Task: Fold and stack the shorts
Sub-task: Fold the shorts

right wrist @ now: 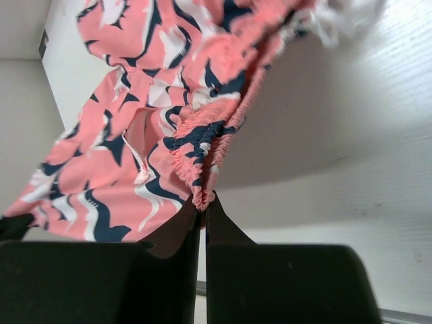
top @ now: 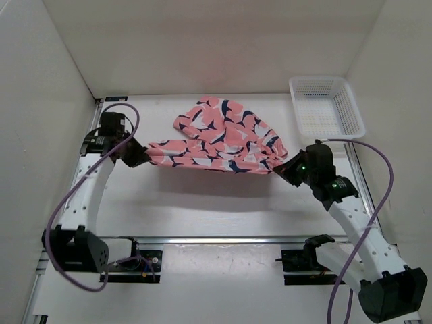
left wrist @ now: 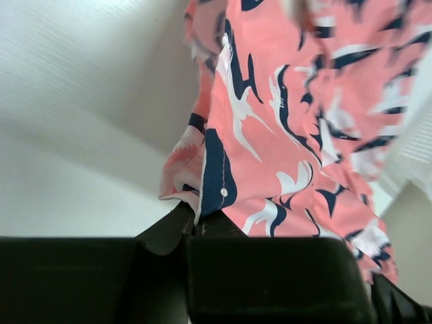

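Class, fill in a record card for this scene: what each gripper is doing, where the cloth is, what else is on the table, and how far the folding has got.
Left gripper: shut on one end of the shorts
Right gripper: shut on the gathered elastic edge at the other end
Shorts: stretched between the two grippers, near edge lifted, shadow on the table below
Fold: not yet done; the cloth is open and rumpled
Basket: white mesh, far right corner, nothing in it

Lab test booth: white walls enclose the table.
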`<state>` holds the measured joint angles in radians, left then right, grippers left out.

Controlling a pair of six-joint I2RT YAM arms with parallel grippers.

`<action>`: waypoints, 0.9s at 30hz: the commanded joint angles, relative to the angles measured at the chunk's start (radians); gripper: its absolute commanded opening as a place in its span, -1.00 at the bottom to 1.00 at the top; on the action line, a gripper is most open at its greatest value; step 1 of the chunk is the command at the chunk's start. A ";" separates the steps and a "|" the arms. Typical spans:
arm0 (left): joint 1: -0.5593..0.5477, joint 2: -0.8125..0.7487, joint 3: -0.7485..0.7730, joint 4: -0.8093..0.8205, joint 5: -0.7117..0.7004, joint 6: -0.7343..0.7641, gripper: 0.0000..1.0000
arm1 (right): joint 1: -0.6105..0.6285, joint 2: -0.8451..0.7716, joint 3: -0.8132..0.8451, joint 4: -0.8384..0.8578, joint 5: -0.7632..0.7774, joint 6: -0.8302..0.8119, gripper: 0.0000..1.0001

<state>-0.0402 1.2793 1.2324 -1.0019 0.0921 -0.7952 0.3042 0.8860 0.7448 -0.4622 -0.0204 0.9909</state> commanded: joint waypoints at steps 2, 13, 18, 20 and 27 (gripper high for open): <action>0.014 -0.126 0.010 -0.159 -0.126 -0.021 -0.78 | -0.010 -0.054 0.053 -0.246 0.088 -0.150 -1.00; 0.014 -0.370 0.057 -0.280 -0.175 -0.058 -0.78 | -0.010 -0.260 0.149 -0.611 0.120 -0.181 -1.00; 0.005 -0.177 0.234 -0.212 -0.127 0.034 -0.78 | -0.010 -0.168 0.200 -0.714 0.154 -0.172 -1.00; -0.027 -0.063 0.321 -0.181 -0.138 0.074 -0.78 | -0.010 -0.130 0.211 -0.724 0.189 -0.144 -1.00; -0.147 0.339 0.639 -0.179 -0.199 0.154 -0.78 | -0.010 0.033 0.211 -0.665 0.211 -0.075 -1.00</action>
<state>-0.1799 1.5341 1.7435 -1.2446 0.1287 -0.7200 0.3153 0.8967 0.9485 -0.9997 0.0017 0.9306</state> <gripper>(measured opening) 0.116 0.014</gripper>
